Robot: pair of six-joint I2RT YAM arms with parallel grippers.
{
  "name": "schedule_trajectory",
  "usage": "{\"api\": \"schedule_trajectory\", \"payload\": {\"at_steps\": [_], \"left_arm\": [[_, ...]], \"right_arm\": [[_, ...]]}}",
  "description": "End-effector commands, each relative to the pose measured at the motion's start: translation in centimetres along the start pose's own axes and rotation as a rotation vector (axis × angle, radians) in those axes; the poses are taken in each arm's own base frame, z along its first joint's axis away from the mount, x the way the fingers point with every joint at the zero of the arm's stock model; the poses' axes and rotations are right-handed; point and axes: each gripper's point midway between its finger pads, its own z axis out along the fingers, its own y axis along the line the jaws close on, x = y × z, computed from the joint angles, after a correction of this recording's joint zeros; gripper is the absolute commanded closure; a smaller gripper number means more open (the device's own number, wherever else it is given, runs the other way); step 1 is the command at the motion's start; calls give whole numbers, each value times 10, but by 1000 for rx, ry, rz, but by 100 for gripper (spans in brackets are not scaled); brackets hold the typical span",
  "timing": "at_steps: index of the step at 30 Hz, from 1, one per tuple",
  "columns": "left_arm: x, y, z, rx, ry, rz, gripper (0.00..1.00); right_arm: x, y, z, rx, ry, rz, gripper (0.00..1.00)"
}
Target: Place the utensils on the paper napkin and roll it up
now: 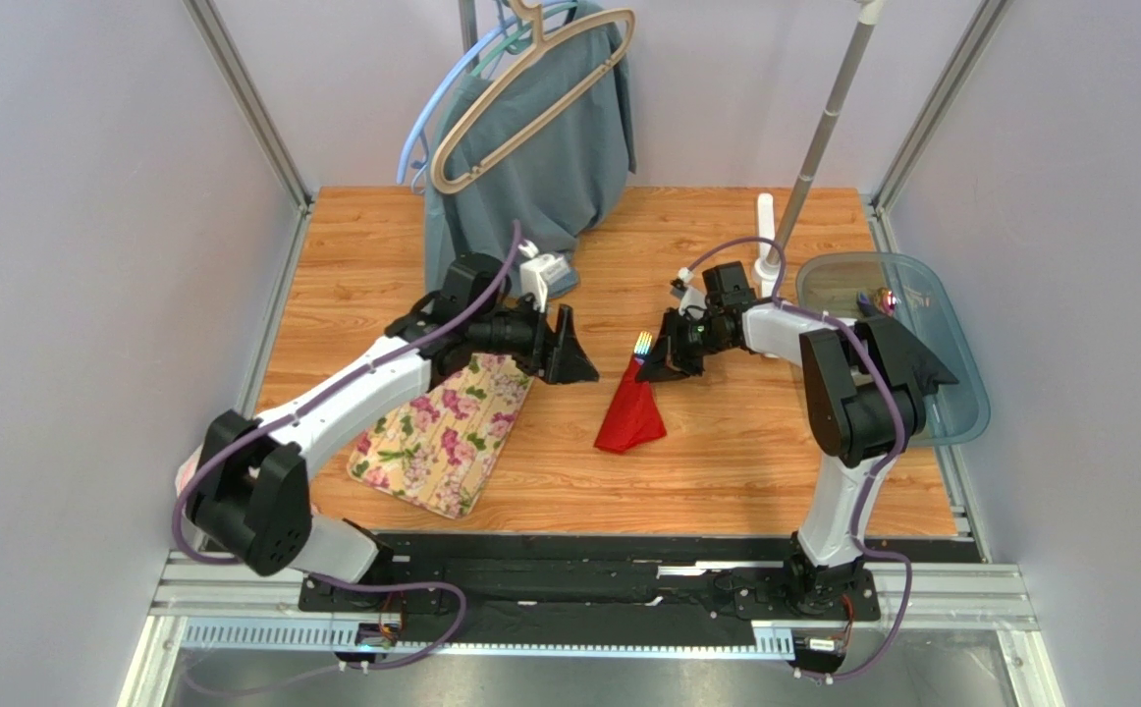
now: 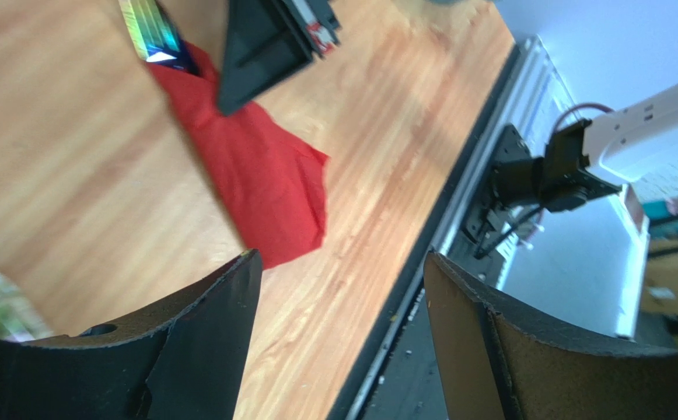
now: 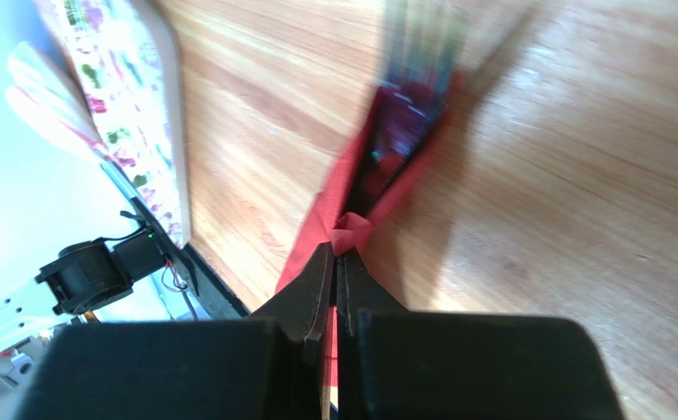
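Top view: the right claw (image 1: 656,368) is pinching the red paper napkin (image 1: 631,417) on the desk (image 1: 768,442), and only the tips of the utensils (image 1: 643,348) are showing above the napkin. The left claw (image 1: 580,354) is gaping just left of it.

Left wrist: the frame edge is cutting off the utensils (image 2: 154,31).

Right wrist: the jaws are clamping a napkin fold, and the utensils (image 3: 413,96) are blurring.

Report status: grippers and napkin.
Left gripper open, off the napkin. Right gripper shut on napkin, utensils sticking out. Floral mat apart, to its left.
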Motion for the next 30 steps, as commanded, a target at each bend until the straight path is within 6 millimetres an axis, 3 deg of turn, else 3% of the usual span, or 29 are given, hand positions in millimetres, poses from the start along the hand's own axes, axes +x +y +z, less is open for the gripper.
{"api": "schedule_trajectory", "payload": {"at_steps": [1,6,10,11,15,20,26,30], "left_arm": [[-21,8,-35,-81,-95,115,23],[-34,6,-52,-82,-153,121,18],[-43,0,-57,-45,-167,161,8],[-45,0,-57,-40,-168,151,1],[-49,18,-60,-75,-167,31,1],[-54,25,-62,-36,-184,-63,1],[-75,15,-84,-91,-329,122,1],[-84,30,-105,-222,-388,140,1]], "right_arm": [[-19,36,-19,-101,-78,-107,100],[-20,44,-25,-123,-86,-133,100],[-19,52,-29,-148,-87,-164,100],[-19,55,-31,-155,-86,-171,100],[-21,67,-40,-172,-89,-224,100],[-23,82,-52,-204,-101,-278,100],[-25,107,-72,-242,-111,-348,100],[-17,126,-87,-272,-97,-405,100]]}}
